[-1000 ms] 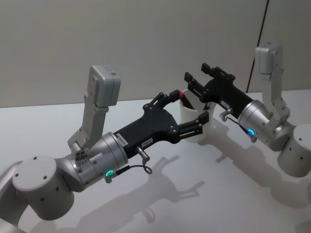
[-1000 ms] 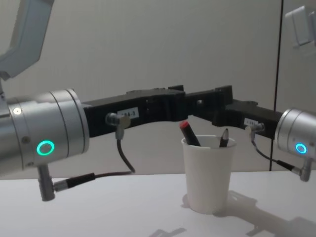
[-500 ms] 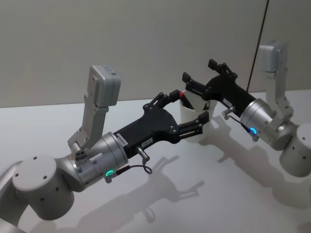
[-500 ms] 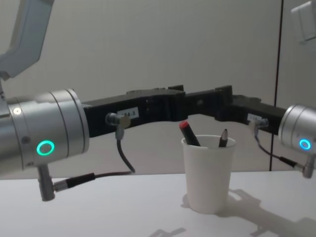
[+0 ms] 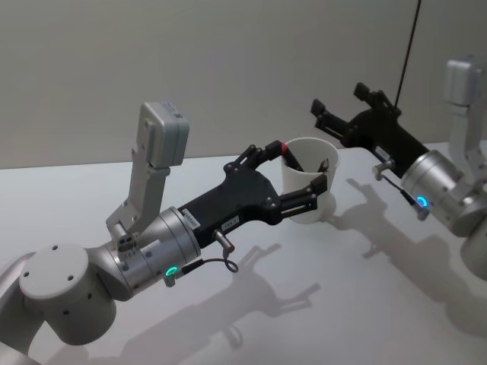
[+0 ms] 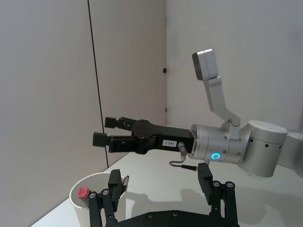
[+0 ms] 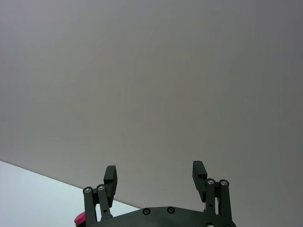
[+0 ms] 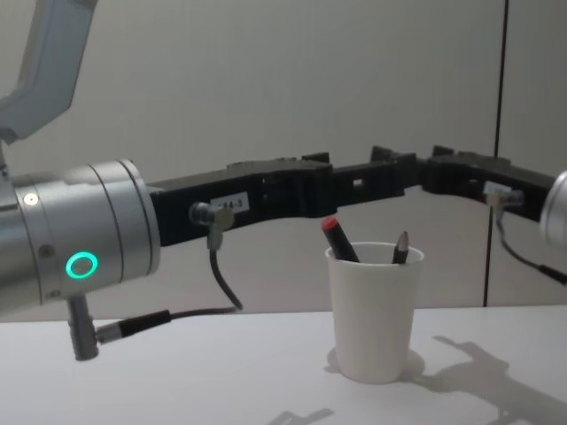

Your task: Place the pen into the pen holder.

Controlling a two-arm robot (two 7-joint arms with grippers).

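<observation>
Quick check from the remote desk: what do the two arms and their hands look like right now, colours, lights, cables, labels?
Both arms have silver-grey cylindrical wrists with a glowing teal ring light. The left hand and right hand are black, with linkage fingers. A white label sits on each black hand body, a thin dark cable loops under each wrist, and a pale grey boxy camera stands on a bracket above.

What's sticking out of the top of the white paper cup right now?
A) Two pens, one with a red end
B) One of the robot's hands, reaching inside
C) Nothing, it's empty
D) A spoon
A: the pen holder has a red-tipped pen and a dark-tipped one poking above its rim.
</observation>
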